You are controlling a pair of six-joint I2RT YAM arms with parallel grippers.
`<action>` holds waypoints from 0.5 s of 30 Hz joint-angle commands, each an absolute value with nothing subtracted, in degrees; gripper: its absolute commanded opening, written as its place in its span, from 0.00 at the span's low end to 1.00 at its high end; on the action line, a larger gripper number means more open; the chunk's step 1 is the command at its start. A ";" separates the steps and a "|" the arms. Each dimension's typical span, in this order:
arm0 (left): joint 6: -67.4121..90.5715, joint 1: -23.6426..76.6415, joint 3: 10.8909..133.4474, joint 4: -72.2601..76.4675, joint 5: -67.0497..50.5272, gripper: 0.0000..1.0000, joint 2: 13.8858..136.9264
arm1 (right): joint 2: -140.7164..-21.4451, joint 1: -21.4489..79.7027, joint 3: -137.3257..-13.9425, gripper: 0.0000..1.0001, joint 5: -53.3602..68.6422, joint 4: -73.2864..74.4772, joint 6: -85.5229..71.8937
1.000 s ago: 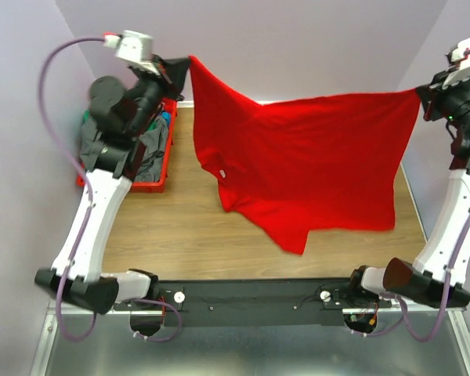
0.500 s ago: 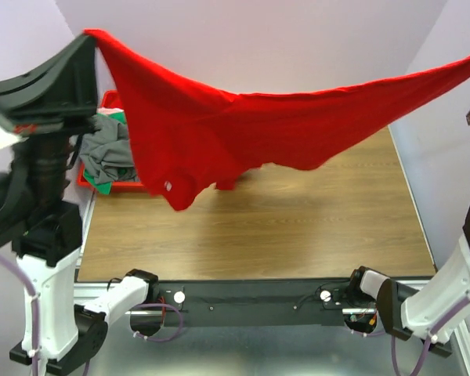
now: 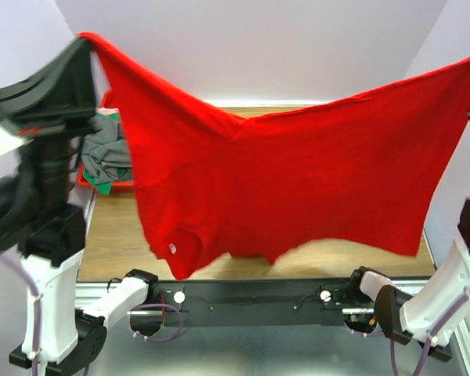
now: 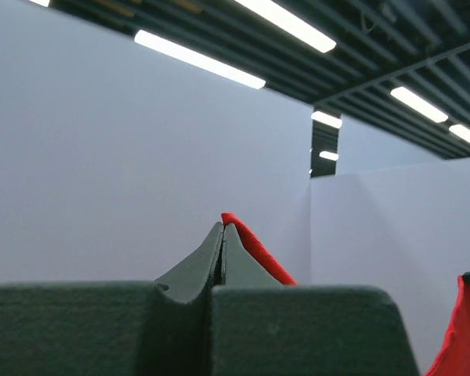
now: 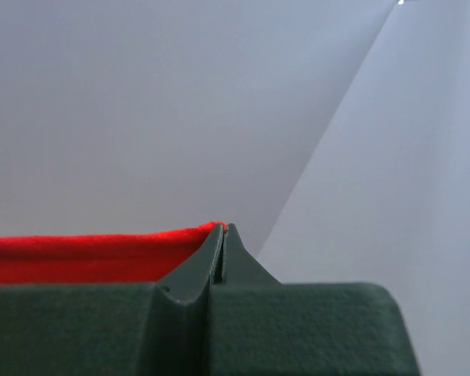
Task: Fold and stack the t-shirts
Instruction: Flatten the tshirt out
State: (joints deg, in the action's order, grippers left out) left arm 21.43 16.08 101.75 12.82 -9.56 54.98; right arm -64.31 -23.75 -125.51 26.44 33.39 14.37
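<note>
On our left we see the left gripper [image 4: 222,229] pinched tight on one corner of the bright red cloth t-shirt [image 3: 298,180]. The shirt hangs spread in the air above the wooden table [image 3: 113,235]. Far right, the right gripper [image 5: 223,229] is clamped on the other corner.

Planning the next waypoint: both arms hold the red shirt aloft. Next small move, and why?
Probably lower both arms together, draping the red t-shirt flat onto the table: left gripper and right gripper each pinch a corner, and it hangs spread wide above the wood.
</note>
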 commanded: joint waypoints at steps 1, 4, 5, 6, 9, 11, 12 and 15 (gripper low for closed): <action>18.46 15.82 94.67 14.06 -4.58 0.00 58.09 | -66.36 -24.17 -114.64 0.00 26.80 32.00 12.48; 17.06 15.73 86.78 15.38 -1.77 0.00 61.24 | -66.79 -24.17 -105.08 0.01 29.87 28.49 10.99; 16.88 15.82 85.10 16.60 -1.58 0.00 62.39 | -67.14 -24.17 -102.85 0.00 30.58 27.87 10.81; 16.79 15.73 83.51 17.13 -1.23 0.00 63.62 | -67.50 -24.17 -100.31 0.00 31.28 27.25 11.07; 16.00 15.73 78.76 18.89 -0.62 0.00 72.03 | -68.99 -24.17 -90.46 0.00 33.30 22.78 10.02; 15.38 15.56 77.00 19.86 -0.79 0.00 76.27 | -70.65 -24.08 -82.67 0.00 34.19 17.79 8.80; 15.38 15.56 76.99 19.86 -0.70 0.00 78.55 | -71.36 -23.91 -80.36 0.00 34.45 15.93 8.44; 15.38 15.21 79.27 18.82 -2.10 0.00 88.04 | -75.39 -22.33 -72.62 0.00 33.58 10.03 8.70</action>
